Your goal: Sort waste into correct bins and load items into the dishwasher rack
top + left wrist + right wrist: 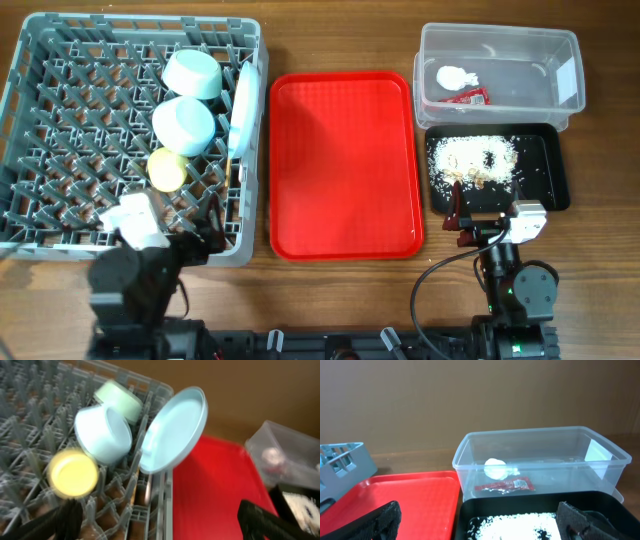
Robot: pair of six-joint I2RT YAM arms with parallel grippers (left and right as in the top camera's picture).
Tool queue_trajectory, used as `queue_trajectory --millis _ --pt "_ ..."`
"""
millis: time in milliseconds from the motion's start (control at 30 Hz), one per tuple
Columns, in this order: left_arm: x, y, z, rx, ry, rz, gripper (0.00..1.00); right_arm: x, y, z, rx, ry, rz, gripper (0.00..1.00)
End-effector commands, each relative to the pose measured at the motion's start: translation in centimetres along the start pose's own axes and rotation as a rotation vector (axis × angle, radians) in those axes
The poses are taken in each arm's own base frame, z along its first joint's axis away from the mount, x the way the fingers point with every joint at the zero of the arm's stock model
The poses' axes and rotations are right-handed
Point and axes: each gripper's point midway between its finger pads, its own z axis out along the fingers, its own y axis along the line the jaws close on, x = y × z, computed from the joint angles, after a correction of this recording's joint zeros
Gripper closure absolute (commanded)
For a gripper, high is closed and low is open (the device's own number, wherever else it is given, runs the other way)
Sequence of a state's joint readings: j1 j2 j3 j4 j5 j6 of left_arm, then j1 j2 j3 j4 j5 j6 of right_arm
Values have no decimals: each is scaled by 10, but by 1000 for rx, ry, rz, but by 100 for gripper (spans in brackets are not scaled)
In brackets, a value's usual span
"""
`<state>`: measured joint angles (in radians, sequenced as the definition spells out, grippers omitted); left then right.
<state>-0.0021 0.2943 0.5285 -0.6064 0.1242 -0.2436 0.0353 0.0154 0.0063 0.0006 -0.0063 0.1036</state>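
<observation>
My left claw (160,525) and right claw (482,522) both gape wide, gripping nothing. On the wooden tabletop (330,40), the smooth red tray (345,165) lies between the pegged grey rack (70,120), which holds the green bowl (192,72), blue bowl (183,125), yellow cup (167,170) and on-edge plate (241,110), and the two bins. The clear tub (560,50) contains the crumpled paper wad (455,76) and red packet (470,97); rice crumbs (475,158) speckle the black tray (550,190).

I read no text or number anywhere; the markings on the red sauce packet (505,486) ahead of my right pincer (481,523) are illegible.
</observation>
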Motion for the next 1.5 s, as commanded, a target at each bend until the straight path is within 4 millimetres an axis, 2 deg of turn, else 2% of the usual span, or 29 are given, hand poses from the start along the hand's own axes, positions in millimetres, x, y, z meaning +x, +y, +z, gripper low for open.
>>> queue_trajectory --millis 0,200,300,333,367,1467 --pt "25 1 20 82 -128 30 0 -4 -1 -1 3 -16 2 0" --pt "20 -3 34 172 -380 70 0 -3 -1 -1 3 -16 3 0" --pt "30 0 39 151 -346 143 0 -4 -1 -1 3 -16 3 0" --pt "44 5 44 133 -283 136 0 -3 -1 -1 3 -16 3 0" --pt "46 6 45 129 -276 128 0 -3 -1 -1 3 -16 2 0" --pt "46 5 45 135 -274 129 0 -3 -1 -1 3 -16 3 0"
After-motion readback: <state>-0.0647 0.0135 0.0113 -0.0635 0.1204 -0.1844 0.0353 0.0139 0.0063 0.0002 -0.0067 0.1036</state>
